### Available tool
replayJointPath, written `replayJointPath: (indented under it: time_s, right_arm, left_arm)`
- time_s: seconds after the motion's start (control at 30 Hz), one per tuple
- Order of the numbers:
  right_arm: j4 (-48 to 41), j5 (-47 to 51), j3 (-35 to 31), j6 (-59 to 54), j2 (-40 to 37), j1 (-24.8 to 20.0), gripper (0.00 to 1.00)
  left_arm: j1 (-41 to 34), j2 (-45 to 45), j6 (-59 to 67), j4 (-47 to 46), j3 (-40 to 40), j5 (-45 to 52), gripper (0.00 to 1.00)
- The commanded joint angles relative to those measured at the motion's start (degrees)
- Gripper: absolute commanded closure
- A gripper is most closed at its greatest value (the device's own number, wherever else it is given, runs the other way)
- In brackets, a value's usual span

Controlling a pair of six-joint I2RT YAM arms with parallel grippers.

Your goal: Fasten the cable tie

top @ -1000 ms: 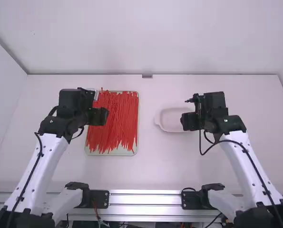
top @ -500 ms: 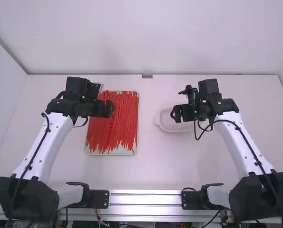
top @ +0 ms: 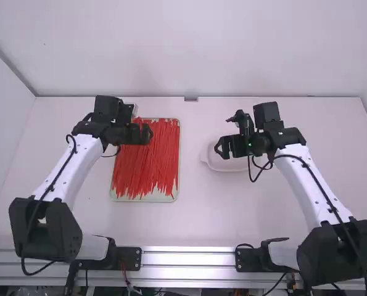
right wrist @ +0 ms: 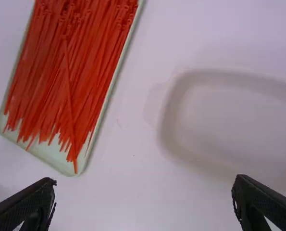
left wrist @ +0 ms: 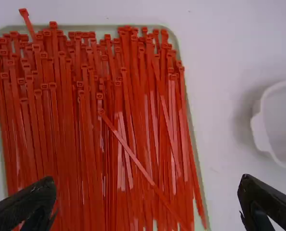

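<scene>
Several red cable ties (top: 147, 157) (left wrist: 99, 130) (right wrist: 68, 72) lie heaped on a pale green tray (top: 175, 185) (left wrist: 179, 45) (right wrist: 51, 156) left of the table's middle. My left gripper (top: 143, 134) (left wrist: 147, 211) hovers open over the pile's far part, nothing between its fingers. A white dish (top: 220, 161) (left wrist: 277, 125) (right wrist: 224, 120) sits right of the tray. Above the dish's left end my right gripper (top: 223, 147) (right wrist: 145, 204) hangs open and empty.
The white table (top: 263, 203) has bare surface in front of the tray and dish and on the far right. A wall runs along the table's back edge, with a small grey tab (top: 190, 97) at its middle.
Both arms have swung inward and farther up the table. The left gripper has moved from the tray's left edge over the ties; the right gripper has moved left over the dish.
</scene>
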Motion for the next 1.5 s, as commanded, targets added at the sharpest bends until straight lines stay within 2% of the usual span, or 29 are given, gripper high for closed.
replayJointPath:
  time_s: [0.0,0.17,0.37,0.57,1.0,1.3,1.47]
  right_arm:
    - [-1.2,-2.1,1.2,0.1,-2.7,0.0,0.02]
    - [-3.9,-2.0,1.2,0.1,-6.7,0.2,0.02]
    - [-5.1,-1.4,1.2,0.1,-11.4,0.0,0.02]
    - [-5.4,-1.4,1.2,0.1,-11.6,0.0,0.02]
    - [-5.1,-1.6,1.2,0.1,-7.7,0.0,0.02]
    - [-4.7,-1.6,1.2,0.1,-7.5,0.0,0.02]
    - [-4.8,-1.6,1.2,0.1,-7.5,0.1,0.02]
  left_arm:
    - [1.4,3.0,-5.2,0.4,2.5,0.8,0.01]
    - [1.7,9.4,-7.7,-0.2,6.2,-4.7,0.02]
    - [1.6,16.7,-9.4,-2.6,13.5,-4.9,0.04]
    - [1.6,20.5,-12.4,-2.2,15.8,-5.5,0.01]
    - [-0.6,27.4,-15.3,2.2,15.7,-5.2,0.07]
    - [-0.9,29.3,-18.1,3.5,15.1,-6.8,0.17]
    - [-1.9,29.3,-19.1,4.0,15.1,-7.9,0.30]
